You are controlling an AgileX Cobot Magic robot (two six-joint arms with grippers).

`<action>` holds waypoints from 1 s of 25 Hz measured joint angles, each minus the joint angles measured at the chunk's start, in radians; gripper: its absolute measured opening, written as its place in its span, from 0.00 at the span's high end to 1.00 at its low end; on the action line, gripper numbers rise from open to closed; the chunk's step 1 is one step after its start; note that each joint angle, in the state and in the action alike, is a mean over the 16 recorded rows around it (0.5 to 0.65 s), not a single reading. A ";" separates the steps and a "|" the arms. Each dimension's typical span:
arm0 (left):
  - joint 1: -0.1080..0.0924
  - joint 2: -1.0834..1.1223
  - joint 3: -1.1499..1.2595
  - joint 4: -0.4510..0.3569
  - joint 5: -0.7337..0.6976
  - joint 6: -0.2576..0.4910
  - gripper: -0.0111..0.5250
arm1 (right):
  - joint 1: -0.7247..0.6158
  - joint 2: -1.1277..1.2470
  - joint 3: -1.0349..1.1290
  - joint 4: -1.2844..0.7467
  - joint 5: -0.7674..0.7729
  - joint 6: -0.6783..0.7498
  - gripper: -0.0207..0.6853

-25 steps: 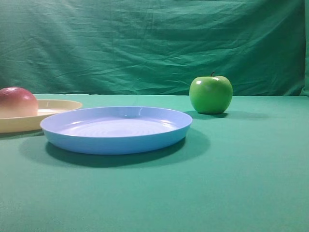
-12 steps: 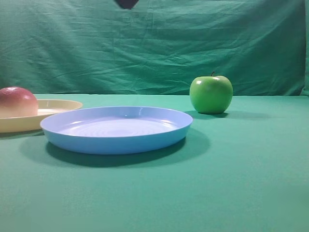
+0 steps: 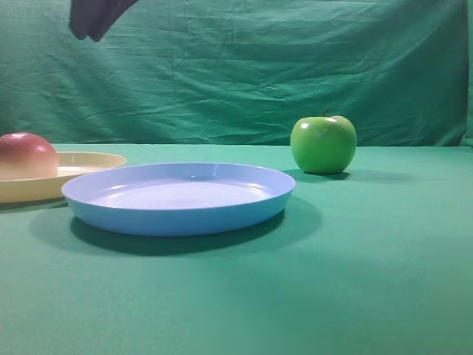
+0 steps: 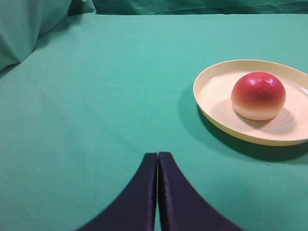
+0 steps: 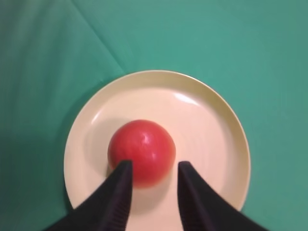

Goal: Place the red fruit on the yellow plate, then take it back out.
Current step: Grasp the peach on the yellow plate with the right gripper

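Observation:
The red fruit (image 5: 142, 147) lies on the yellow plate (image 5: 221, 110), left of the plate's middle in the right wrist view. My right gripper (image 5: 155, 164) hangs above it, open, with one finger over the fruit's left side and nothing held. In the exterior view the fruit (image 3: 26, 155) and the plate (image 3: 89, 160) sit at the far left, and my right gripper (image 3: 94, 18) shows as a dark shape high above them. My left gripper (image 4: 157, 156) is shut and empty over bare cloth, with the fruit (image 4: 258, 95) and plate (image 4: 211, 91) off to its right.
A light blue plate (image 3: 177, 214) stands mid-table, just right of the yellow one. A green apple (image 3: 323, 144) sits behind it to the right. Green cloth covers the table and hangs as a backdrop (image 3: 244, 66).
A dark gripper came into the exterior view at the top and moved left, until it hangs above the yellow plate. The fruit, both plates and the apple stayed put.

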 joint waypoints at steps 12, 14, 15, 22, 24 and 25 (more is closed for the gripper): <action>0.000 0.000 0.000 0.000 0.000 0.000 0.98 | 0.000 0.183 -0.100 0.121 -0.085 -0.102 0.04; 0.000 0.000 0.000 0.000 0.000 0.000 0.98 | 0.000 0.205 -0.104 0.136 -0.103 -0.118 0.05; 0.000 0.000 0.000 0.000 0.000 0.000 0.98 | 0.000 0.214 -0.106 0.143 -0.110 -0.126 0.07; 0.000 0.000 0.000 0.000 0.000 0.000 0.98 | -0.006 0.253 -0.114 0.162 -0.111 -0.165 0.30; 0.000 0.000 0.000 0.000 0.000 0.000 0.98 | -0.013 0.250 -0.115 0.152 -0.088 -0.163 0.38; 0.000 0.000 0.000 0.000 0.000 0.000 0.98 | -0.017 0.244 -0.116 0.144 -0.074 -0.159 0.42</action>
